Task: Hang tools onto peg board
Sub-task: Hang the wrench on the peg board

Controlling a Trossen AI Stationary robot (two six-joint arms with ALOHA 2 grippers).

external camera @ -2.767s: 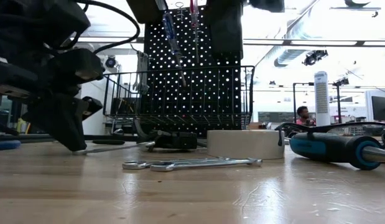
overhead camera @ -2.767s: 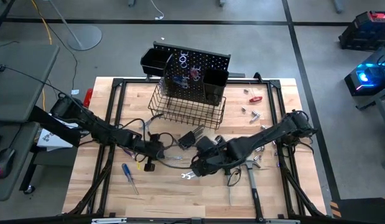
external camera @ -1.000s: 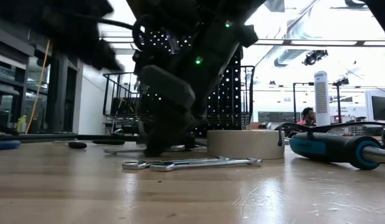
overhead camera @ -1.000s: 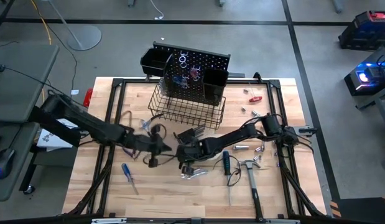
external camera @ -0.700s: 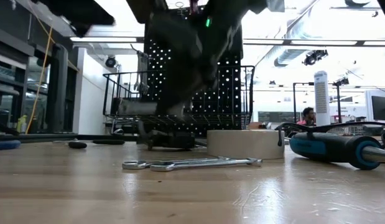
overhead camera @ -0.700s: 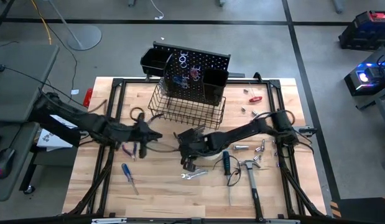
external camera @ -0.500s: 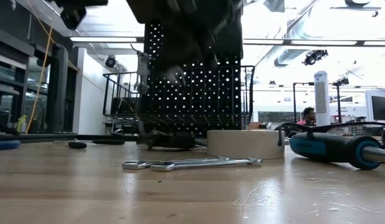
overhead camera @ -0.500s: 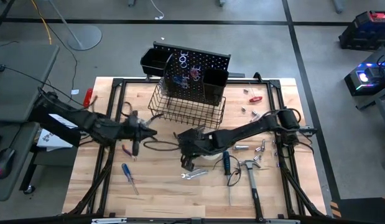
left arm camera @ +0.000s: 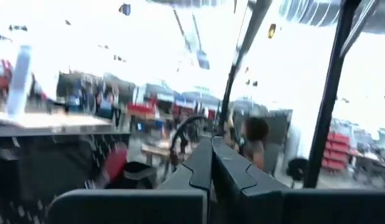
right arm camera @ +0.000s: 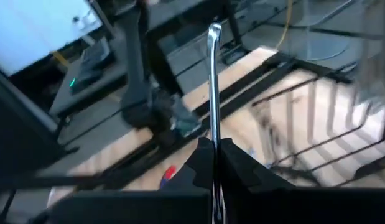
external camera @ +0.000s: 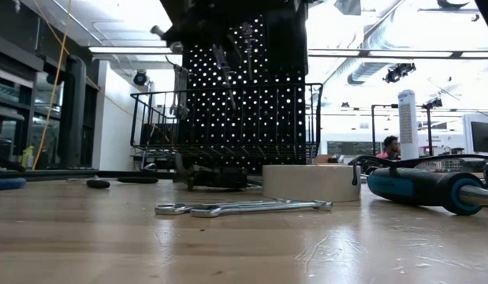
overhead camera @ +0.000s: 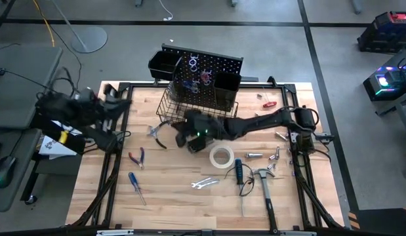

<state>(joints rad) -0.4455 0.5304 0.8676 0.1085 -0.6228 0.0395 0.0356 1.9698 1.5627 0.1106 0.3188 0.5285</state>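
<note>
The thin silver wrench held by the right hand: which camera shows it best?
The right wrist view: the thin silver wrench rises from the shut right hand, its narrow tip clear. In the high view, the right hand sits beside the black wire basket and the wrench cannot be made out. Low and left wrist views don't clearly show it.

Grey floor (overhead camera: 268,52) with dark lines; bright ceiling lights (external camera: 133,50); person (external camera: 383,147) beyond.
</note>
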